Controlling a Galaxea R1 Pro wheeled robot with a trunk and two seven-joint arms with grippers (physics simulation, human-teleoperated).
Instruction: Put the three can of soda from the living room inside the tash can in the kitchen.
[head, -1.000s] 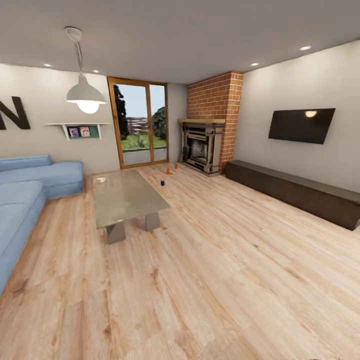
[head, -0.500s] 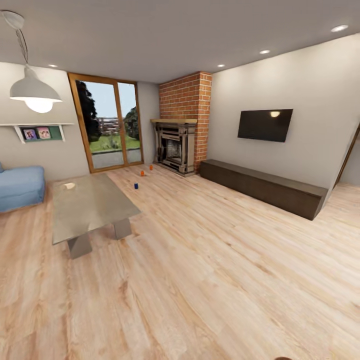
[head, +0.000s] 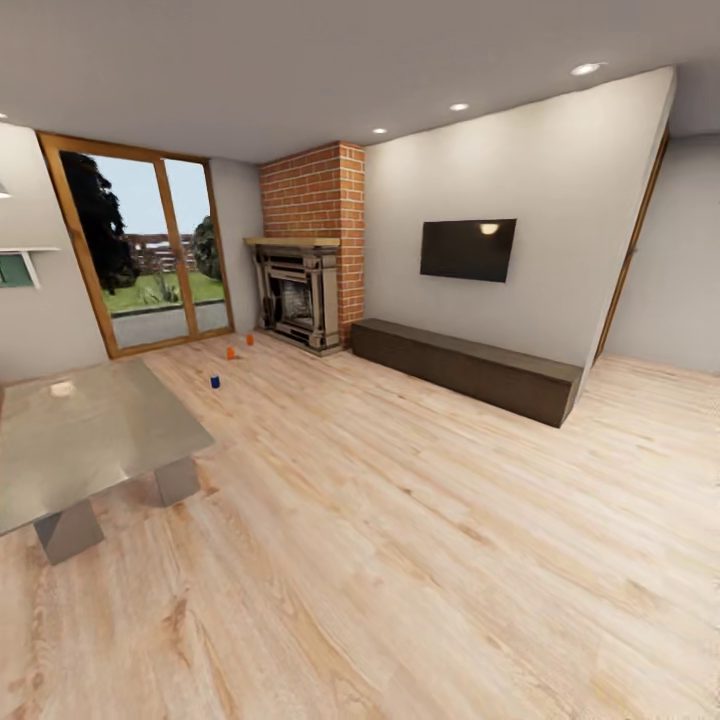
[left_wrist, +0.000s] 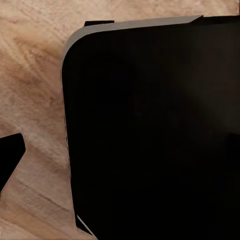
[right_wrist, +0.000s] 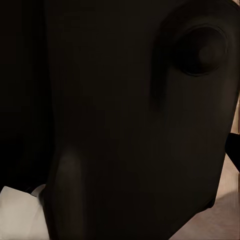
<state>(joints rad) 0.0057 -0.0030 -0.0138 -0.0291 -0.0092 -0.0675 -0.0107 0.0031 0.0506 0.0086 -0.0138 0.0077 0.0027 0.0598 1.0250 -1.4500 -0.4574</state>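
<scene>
Three cans of soda stand upright on the light wood floor of the living room, far ahead at the left, between the glass doors and the fireplace. The blue can (head: 215, 381) is the nearest. One orange can (head: 231, 353) is behind it and the other orange can (head: 249, 339) is closest to the fireplace (head: 297, 299). The tash can is out of view. In both wrist views a dark part of my own body sits close in front of the camera, with plank floor at the edges, and I cannot make out how the fingers stand.
A glass-topped coffee table (head: 80, 430) stands at the near left. A long dark low cabinet (head: 465, 368) runs along the right wall under the wall TV (head: 468, 249). A doorway (head: 640, 270) opens at the far right. Open plank floor stretches ahead.
The head view has swung to the right, so the whole room has slid left. The blue sofa and hanging lamp have left the picture and the right doorway has come in. The cans have not moved.
</scene>
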